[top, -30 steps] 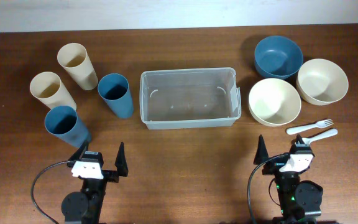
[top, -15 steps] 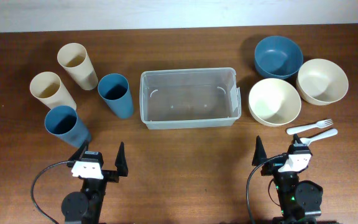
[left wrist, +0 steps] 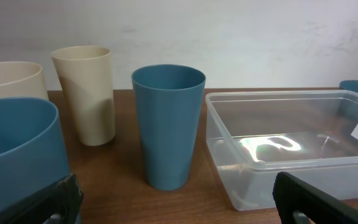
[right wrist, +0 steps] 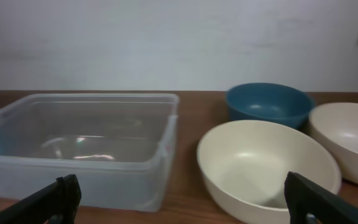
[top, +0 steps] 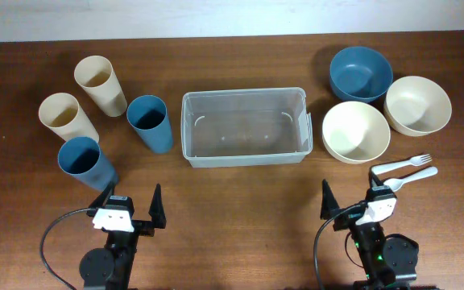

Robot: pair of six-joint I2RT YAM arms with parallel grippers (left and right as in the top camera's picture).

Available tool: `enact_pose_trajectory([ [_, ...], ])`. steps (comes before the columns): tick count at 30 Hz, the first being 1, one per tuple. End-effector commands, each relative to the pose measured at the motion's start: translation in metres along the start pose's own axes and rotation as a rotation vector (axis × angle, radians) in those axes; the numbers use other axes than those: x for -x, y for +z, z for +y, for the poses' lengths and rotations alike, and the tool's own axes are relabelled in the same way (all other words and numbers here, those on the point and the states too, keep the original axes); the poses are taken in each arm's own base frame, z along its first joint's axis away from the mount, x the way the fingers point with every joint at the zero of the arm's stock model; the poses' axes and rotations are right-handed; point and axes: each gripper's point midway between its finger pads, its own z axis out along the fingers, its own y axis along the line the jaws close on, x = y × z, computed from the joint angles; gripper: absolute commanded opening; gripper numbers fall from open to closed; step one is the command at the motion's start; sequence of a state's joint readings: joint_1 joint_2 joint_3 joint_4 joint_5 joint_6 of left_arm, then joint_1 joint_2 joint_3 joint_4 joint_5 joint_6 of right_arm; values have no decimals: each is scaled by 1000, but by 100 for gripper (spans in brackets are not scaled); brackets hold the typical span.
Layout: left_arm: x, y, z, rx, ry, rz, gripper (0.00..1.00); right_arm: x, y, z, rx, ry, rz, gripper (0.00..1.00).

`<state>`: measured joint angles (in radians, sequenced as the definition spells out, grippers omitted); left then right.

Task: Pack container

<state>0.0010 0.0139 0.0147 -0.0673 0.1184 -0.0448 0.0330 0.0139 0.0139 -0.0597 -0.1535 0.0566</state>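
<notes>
Container [top: 244, 126] — clear bin, empty, at the centre of the table [top: 240, 225]; long axis runs left-right, lying ahead of and between both arms. Left gripper [top: 130, 203], right gripper [top: 350, 193] — fingers spread wide, holding nothing (neither looks clearly nearer, though the angle is poor).

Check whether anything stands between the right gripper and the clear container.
Nothing visible does. Only bare table lies between the open right gripper and the container. The nearer cream bowl stands off the container's right end, beside that path, not in it.
</notes>
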Motion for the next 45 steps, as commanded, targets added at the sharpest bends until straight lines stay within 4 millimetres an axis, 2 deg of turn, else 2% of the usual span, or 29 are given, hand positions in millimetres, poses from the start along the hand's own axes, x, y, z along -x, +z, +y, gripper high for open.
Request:
enact_pose_trajectory([
  [1, -3, 0, 1, 8, 18, 7, 100, 8, -2, 13, 78, 3, -18, 99],
  [10, -3, 0, 1, 8, 18, 7, 100, 39, -18, 17, 70, 7, 11, 99],
  [12, -3, 0, 1, 8, 18, 7, 100, 52, -25, 16, 57, 4, 8, 99],
  [19, -3, 0, 1, 8, 18, 7, 100, 89, -47, 6, -36, 6, 15, 99],
  [25, -3, 0, 1, 8, 18, 7, 100, 112, -59, -6, -133, 17, 128, 99],
  [29, -3, 0, 1, 8, 18, 7, 100, 116, -52, -21, -217, 21, 278, 99],
  [32, -3, 0, 1, 8, 18, 7, 100, 112, -35, -27, -243, 26, 449, 99],
  [38, -3, 0, 1, 8, 18, 7, 100, 105, -9, -21, -197, 66, 769, 98],
  [41, -3, 0, 1, 8, 18, 7, 100, 113, 0, -8, -127, 108, 869, 99],
  [45, -3, 0, 1, 8, 18, 7, 100, 113, 15, -14, -148, 105, 956, 99],
])
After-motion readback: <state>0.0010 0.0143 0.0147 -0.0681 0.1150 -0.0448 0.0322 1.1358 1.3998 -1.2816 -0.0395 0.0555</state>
